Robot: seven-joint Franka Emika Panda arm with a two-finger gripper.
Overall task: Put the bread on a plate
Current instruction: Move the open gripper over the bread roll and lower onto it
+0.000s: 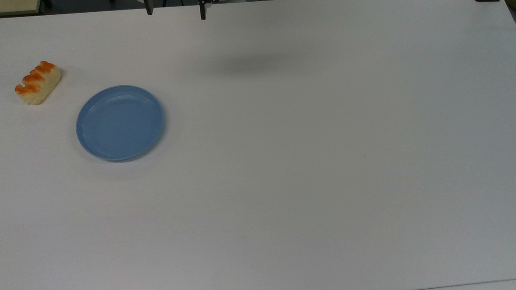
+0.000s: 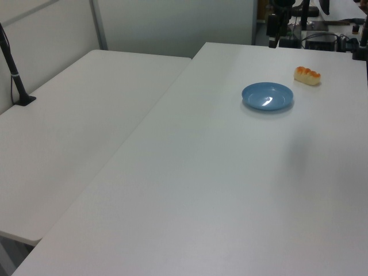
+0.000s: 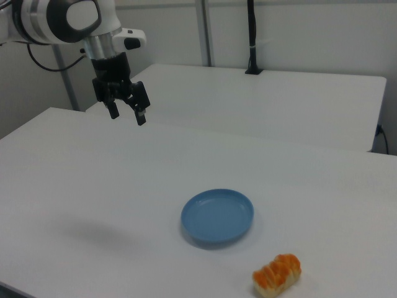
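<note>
The bread [image 1: 37, 82] lies on the table [image 1: 311, 160] just beside the plate [image 1: 120, 122]; probably light and soft, best pinched across its sides. The gripper [image 3: 126, 114], fingers spread and empty, hangs well apart.

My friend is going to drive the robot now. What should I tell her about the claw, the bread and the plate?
Claw: open, holding nothing, up in the air over the table, away from both things.
Bread: lying on the table, to the top view's left of the plate and a little farther back, not touching it.
Plate: blue, flat on the table, nothing on it.
Done: nothing yet; the bread has not been picked up.
Left: bring the claw to the bread, grab it, lift it, and set it on the plate.
</note>
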